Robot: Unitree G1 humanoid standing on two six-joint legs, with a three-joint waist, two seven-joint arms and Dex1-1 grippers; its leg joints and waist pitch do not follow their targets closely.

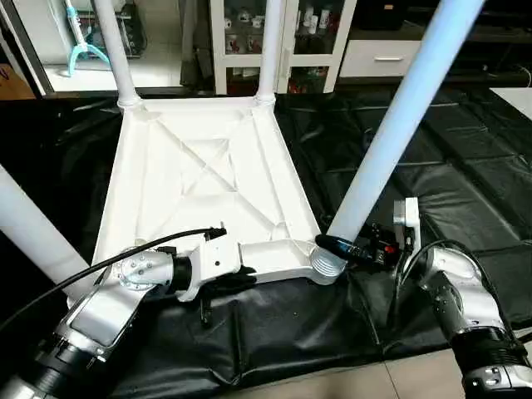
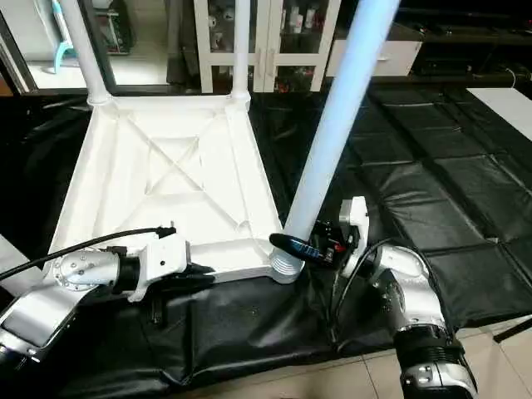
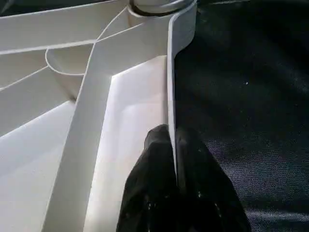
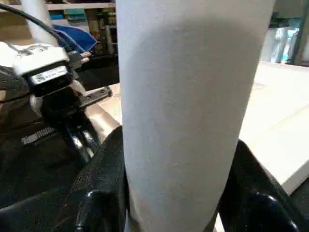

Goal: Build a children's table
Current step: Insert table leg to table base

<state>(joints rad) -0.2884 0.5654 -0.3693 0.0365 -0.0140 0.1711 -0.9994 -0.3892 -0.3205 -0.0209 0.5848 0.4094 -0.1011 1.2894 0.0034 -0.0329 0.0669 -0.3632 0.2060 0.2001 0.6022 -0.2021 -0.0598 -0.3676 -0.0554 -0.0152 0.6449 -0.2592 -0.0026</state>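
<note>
The children's table top (image 1: 199,166) lies upside down on a black sheet, ribbed underside up. Two legs (image 1: 112,50) (image 1: 270,50) stand upright in its far corner sockets. A third leg (image 1: 29,233) rises at the near left corner. The fourth leg (image 1: 399,116) leans to the right out of the near right socket (image 1: 328,266). My right gripper (image 1: 337,245) is shut around this leg just above the socket, its fingers (image 4: 101,188) on either side of the tube. My left gripper (image 3: 171,133) is shut on the top's thin near rim (image 3: 170,72).
A white glass-door cabinet (image 1: 274,41) stands behind the table top. The black sheet (image 1: 449,174) spreads to the right, with a white surface (image 1: 515,96) at its far right edge. A strip of pale floor (image 1: 357,378) runs along the near edge. A black cable (image 1: 83,274) loops over my left forearm.
</note>
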